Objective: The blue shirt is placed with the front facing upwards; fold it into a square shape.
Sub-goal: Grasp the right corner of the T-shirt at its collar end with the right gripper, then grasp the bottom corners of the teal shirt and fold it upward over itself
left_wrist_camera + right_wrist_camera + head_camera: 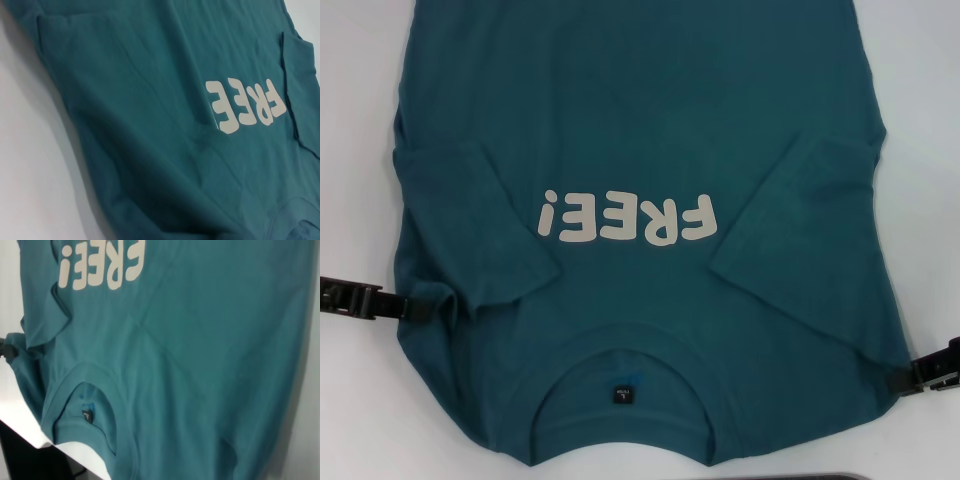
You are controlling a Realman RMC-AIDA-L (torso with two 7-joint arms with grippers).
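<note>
So the blue shirt (640, 150) lies lettering-up on the tabletop (360, 150), sleeves folded in, left pincer (405, 306) at 9 o'clock and right pincer (902, 380) at 4 o'clock both at its edges, the left one clamped, can't tell if the right one is.

The blue shirt (640, 130) runs off the head view's top edge, hem unseen; both folded-in sleeves cover part of its chest; neck label (621, 394) print illegible; left gripper (415, 307) and right gripper (905, 380) fingertips indistinct at the cloth's edges.

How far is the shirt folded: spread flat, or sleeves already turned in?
Partly folded. Both sleeves lie turned in over the front of the shirt, beside the white lettering; the body remains spread on the table.
</note>
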